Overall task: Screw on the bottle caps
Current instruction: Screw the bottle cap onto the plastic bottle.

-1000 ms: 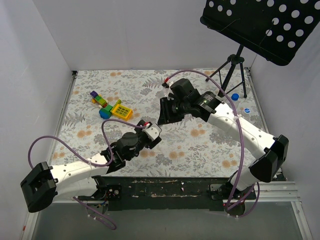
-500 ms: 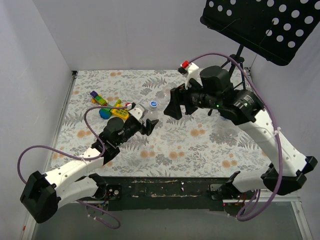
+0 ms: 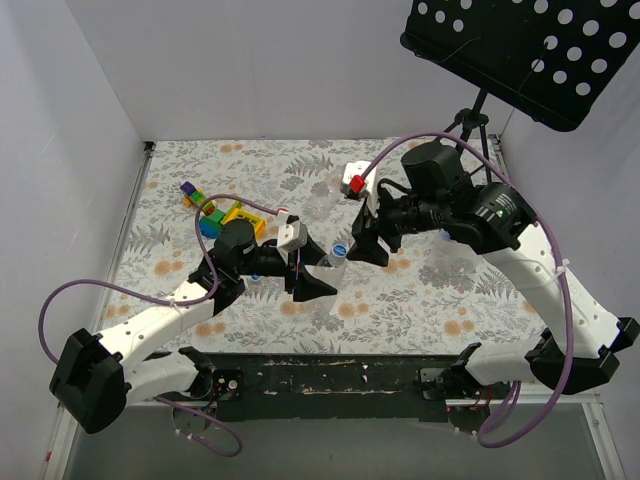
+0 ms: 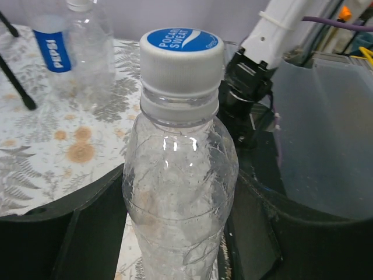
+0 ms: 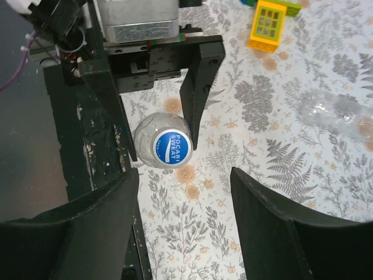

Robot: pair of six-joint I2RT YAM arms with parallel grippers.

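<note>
**Bottle** (image 4: 175, 192): clear, crumpled plastic, upright over the front-centre part of the table (image 3: 420, 290). Whether its base touches the table cannot be told.

**Cap** (image 4: 182, 49): white skirt, blue top, seated on the neck of this bottle.

**Left end effector** (image 5: 162, 150): closed on the bottle body, one black finger on each side.

**Right end effector** (image 5: 183, 175): fingers spread wide, holding nothing, above and apart from the cap, with open air between.

**Second bottle** (image 4: 70, 52): blue-labelled, standing well apart near a tripod leg.

**Third bottle** (image 5: 341, 114): clear, lying on its side toward the far middle of the table.

**Toy blocks** (image 3: 215, 215): a cluster at far left, well clear of both arms.

**Edges**: white walls bound the table at left and rear. A dark rail (image 3: 330, 375) runs along the near edge, in front of the held bottle. A black perforated stand (image 3: 520, 50) overhangs the far right corner.

**Open room**: bare floral table lies between the held bottle and the standing bottles toward the right edge.
</note>
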